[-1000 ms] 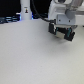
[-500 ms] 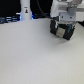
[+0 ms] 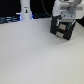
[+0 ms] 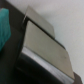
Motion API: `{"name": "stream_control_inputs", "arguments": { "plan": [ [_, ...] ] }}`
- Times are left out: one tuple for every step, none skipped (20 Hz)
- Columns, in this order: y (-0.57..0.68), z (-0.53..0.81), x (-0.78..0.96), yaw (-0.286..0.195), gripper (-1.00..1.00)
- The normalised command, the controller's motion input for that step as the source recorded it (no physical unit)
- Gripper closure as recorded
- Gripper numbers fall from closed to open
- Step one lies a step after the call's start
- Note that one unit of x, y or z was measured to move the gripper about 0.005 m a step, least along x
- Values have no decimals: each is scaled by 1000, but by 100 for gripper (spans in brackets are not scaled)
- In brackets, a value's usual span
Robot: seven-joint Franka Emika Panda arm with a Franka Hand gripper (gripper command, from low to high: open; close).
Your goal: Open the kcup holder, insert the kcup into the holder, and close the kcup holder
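The kcup holder point(image 3: 62, 29), a black box with pale drawer fronts, stands at the back of the table on the exterior view's right. The white arm comes down right over it, and my gripper point(image 3: 64, 20) is at its top edge, fingers hidden by blur. Seen from the wrist, a pale rectangular handle point(image 4: 44, 46) on the black holder point(image 4: 30, 67) fills the picture from very close. A blurred green shape point(image 4: 4, 26) at the picture's edge is the pad of one of my fingers. I cannot see the kcup.
A white bottle-like object point(image 3: 25, 10) stands at the back, with dark blue items point(image 3: 9, 20) beside it on the exterior view's left. The pale table point(image 3: 35, 57) spreads out in front of the holder.
The arm has edged slightly toward the exterior view's right over the holder. The holder's upper part has moved up.
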Motion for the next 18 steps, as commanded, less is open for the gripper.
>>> {"name": "stream_control_inputs", "arguments": {
  "plan": [
    [406,186,-574,63,-100],
    [326,271,-449,49,-100],
    [211,389,-231,38,-100],
    [186,529,-111,13,-100],
    [69,589,0,16,-100],
    [54,623,0,3,-100],
    [51,720,31,0,-100],
    [9,746,43,0,-100],
    [37,746,37,0,-100],
    [20,669,31,0,-100],
    [14,583,9,0,-100],
    [0,311,0,0,-100],
    [0,0,0,0,-100],
    [0,0,0,0,-100],
    [0,0,0,0,-100],
    [0,0,0,0,-100],
    [0,0,0,0,-100],
    [0,0,0,0,-100]
  ]
}}
